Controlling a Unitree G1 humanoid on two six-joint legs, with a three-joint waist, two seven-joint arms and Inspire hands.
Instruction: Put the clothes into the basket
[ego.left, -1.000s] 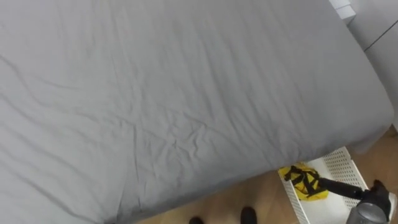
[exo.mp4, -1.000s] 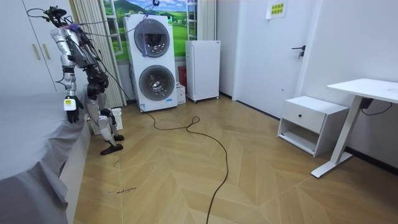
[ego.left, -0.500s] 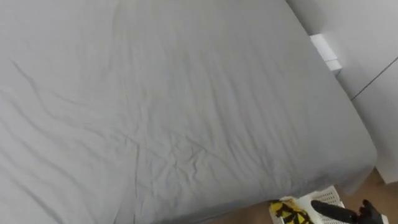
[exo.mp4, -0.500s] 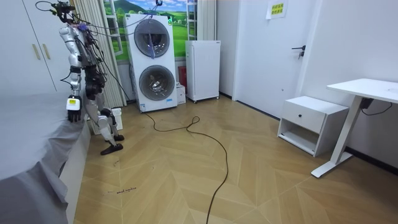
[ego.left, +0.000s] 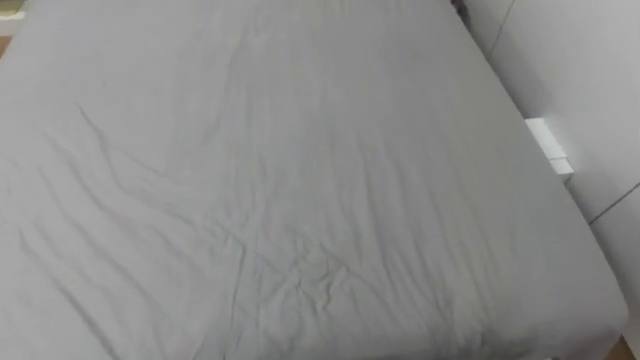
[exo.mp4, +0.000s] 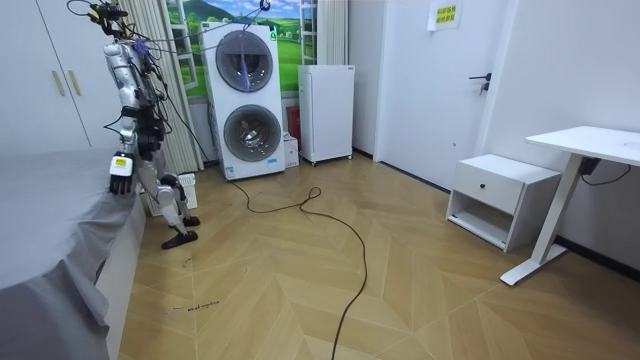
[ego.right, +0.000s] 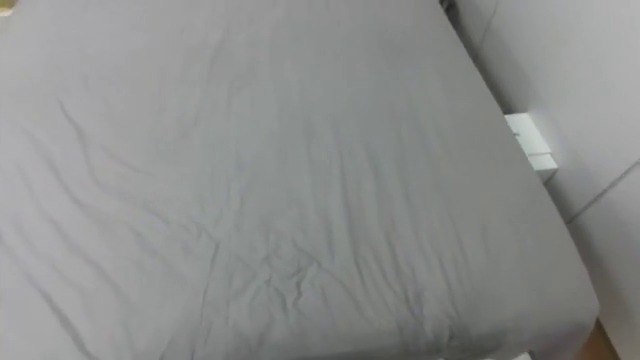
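Looking down from the robot's head, we see a bed covered by a grey sheet (ego.left: 300, 180). Fine creases fan across its nearest part and longer folds run toward the left. A white wardrobe front (ego.left: 590, 90) stands along the sheet's right edge, and a small white box (ego.left: 549, 146) sits just beside that edge. In the room view, a wood floor (exo.mp4: 300, 290) lies nearest. The sheet's draped corner is at the room view's left, and a white desk (exo.mp4: 585, 145) and a low white cabinet (exo.mp4: 500, 195) are at its right. Farther back, the robot stands upright at the bed's side, facing it. Its dark left hand (exo.mp4: 120, 175) hangs near the sheet's edge, about level with the mattress top. We cannot tell how the hand is set or whether it holds anything. Behind the robot's legs a white basket (exo.mp4: 187, 190) stands on the floor by a curtain (exo.mp4: 160, 60). It is too small for us to tell whether clothes lie in it. Against the far wall are a stacked washer and dryer (exo.mp4: 243, 100), a white fridge (exo.mp4: 326, 112) and a white door (exo.mp4: 440, 80).
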